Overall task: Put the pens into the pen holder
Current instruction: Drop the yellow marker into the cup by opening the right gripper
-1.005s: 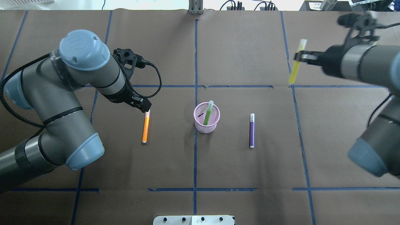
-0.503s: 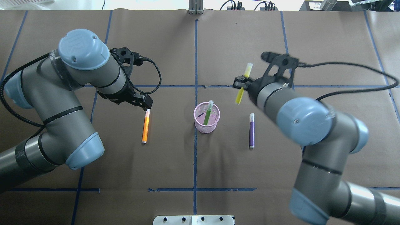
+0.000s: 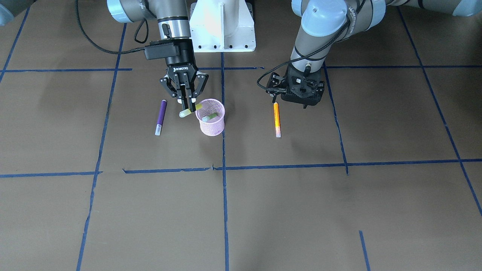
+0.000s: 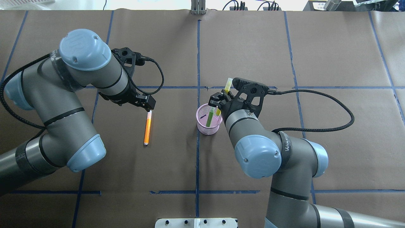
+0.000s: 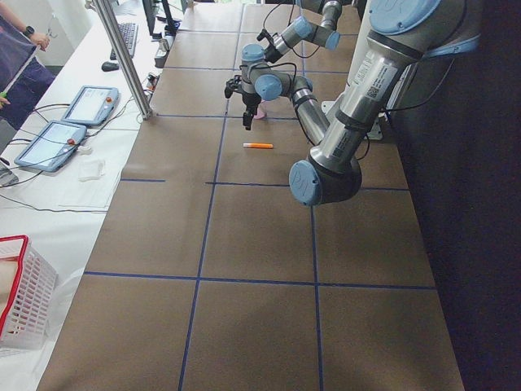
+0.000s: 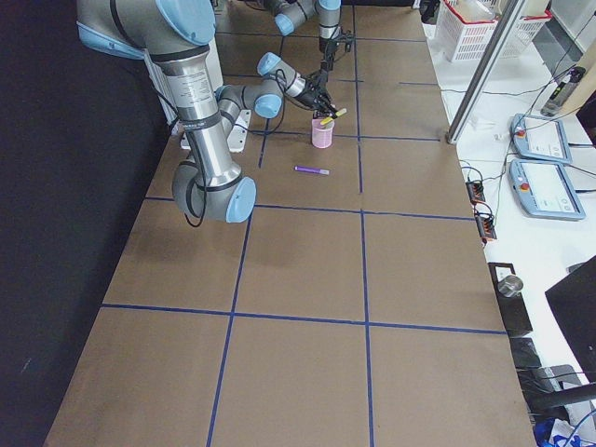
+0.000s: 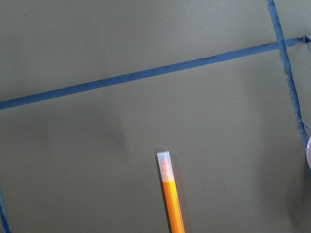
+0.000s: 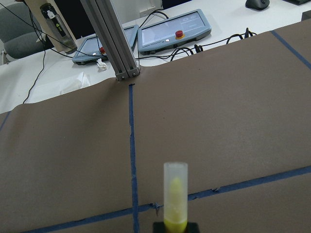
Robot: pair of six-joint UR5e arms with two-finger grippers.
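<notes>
swings in from the far right since a second ago; now pinches the yellow pen (image 3: pixel 189 110), tilted, in the right claw (image 3: pixel 187 106) at the pen holder (image 3: pixel 212 127) rim. next, likely: centre over the mouth, release. orange pen (image 3: pixel 277 119), purple pen (image 3: pixel 161 116) flat on table (image 3: pixel 339 207); left claw (image 4: pixel 148 107) wide open.

Both arms reach inward over the table, the left gripper pointing down.
The right gripper (image 3: pixel 187 104) hangs tilted below its wrist, fingers pinched on a yellow pen (image 3: pixel 197 107); the left gripper (image 4: pixel 148 107) hovers low, its fingers wide open.
</notes>
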